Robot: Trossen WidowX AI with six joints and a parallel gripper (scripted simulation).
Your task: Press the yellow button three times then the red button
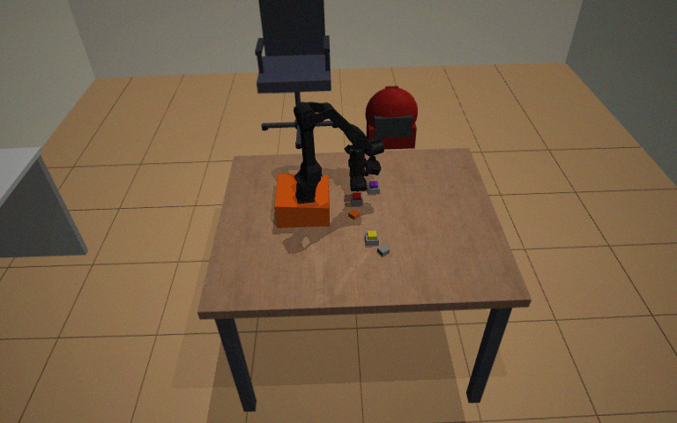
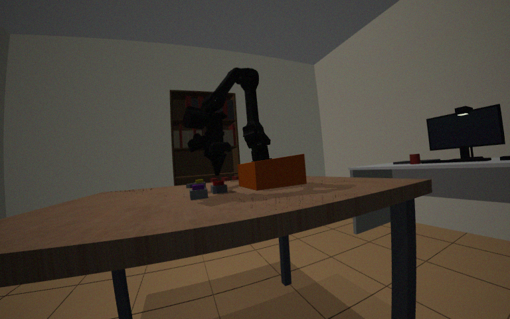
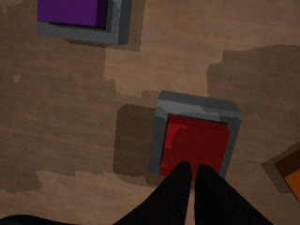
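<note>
A black robot arm points its jaws (image 1: 358,189) (image 2: 217,175) down just above the red button (image 1: 356,196) (image 2: 218,183) (image 3: 197,145) on the table (image 1: 424,269) (image 2: 150,221) (image 3: 75,98). They are closed on nothing — probably to make one firm tip for pressing. The yellow button (image 1: 371,234) (image 2: 199,181) stands well apart, beside a grey block (image 1: 383,250). The purple button (image 1: 373,184) (image 2: 198,186) (image 3: 70,11), near the red, seems a distractor — as does the orange block (image 1: 353,214) (image 3: 294,180).
</note>
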